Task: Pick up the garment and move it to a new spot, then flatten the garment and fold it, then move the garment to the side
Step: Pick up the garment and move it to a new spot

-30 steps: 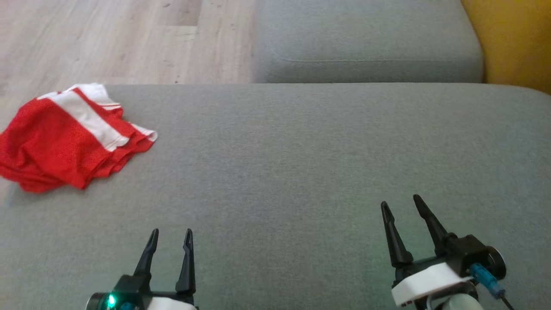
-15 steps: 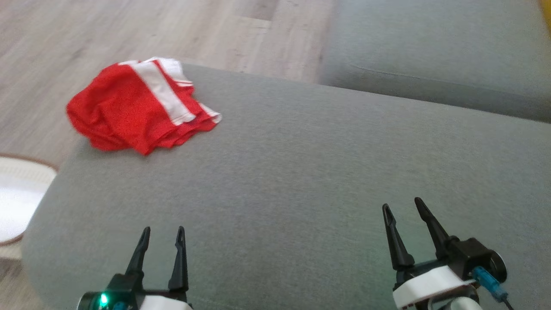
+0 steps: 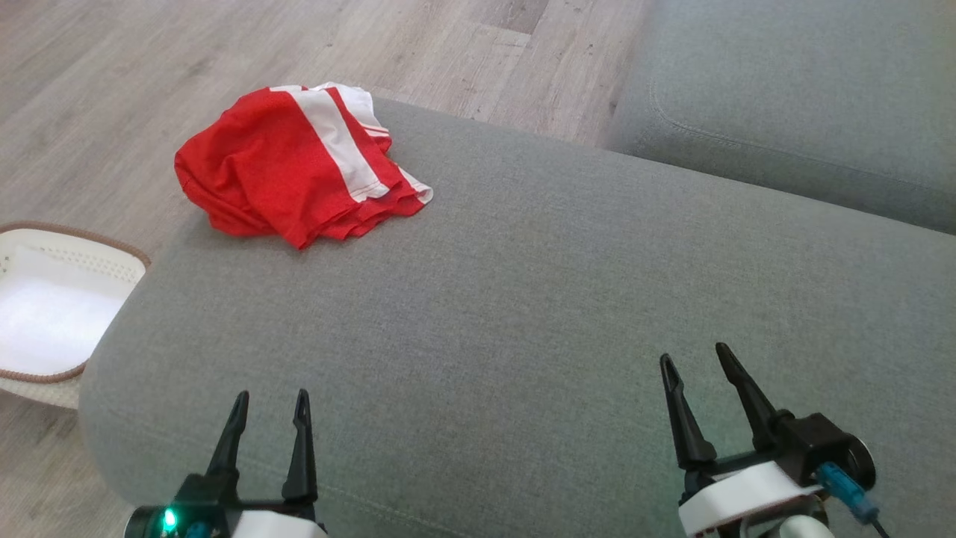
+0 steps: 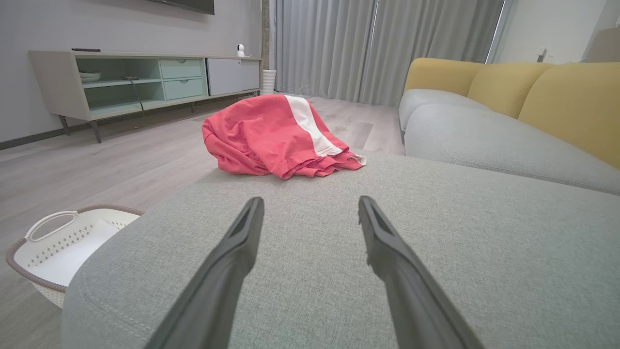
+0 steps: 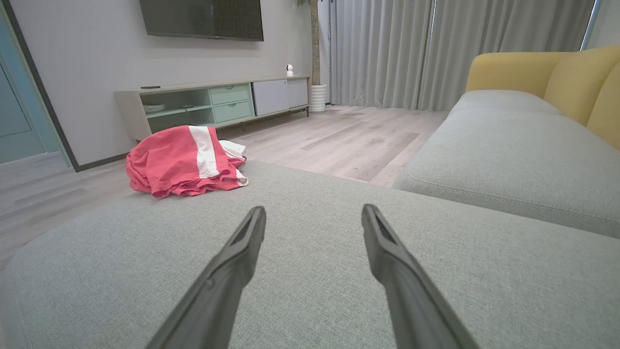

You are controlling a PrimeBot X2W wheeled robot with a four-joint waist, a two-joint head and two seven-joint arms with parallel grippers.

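Garment: The garment (image 3: 299,168) is red with a broad white stripe. It lies bunched in loose folds at the far left corner of the grey sofa seat (image 3: 523,299), right at that corner's rounded edge. Several layered hems fan out on the side facing the seat's middle. Nothing touches the garment.

Left end effector: The left end effector (image 3: 271,396) is above the near edge of the seat, toward the near left corner. Its two dark fingers are spread with a clear gap between them and hold nothing. In the left wrist view the fingers point across the grey fabric toward the garment, which sits well apart from the tips. A green light glows on the body behind the fingers.

Right end effector: The right end effector (image 3: 693,354) is above the near edge of the seat, toward the right side. Its fingers are likewise spread and empty, well apart from the garment.

Surroundings: A white perforated basket (image 3: 75,235) with a brown rim stands on the wood-look floor (image 3: 149,60), just beside the seat's left edge. A second grey seat (image 3: 784,97) lies beyond the far edge on the right, with yellow backrests (image 4: 557,97) behind it. A low cabinet (image 5: 213,104) stands against the wall under a dark screen (image 5: 201,19), and grey curtains (image 5: 387,48) hang at the end of the room.
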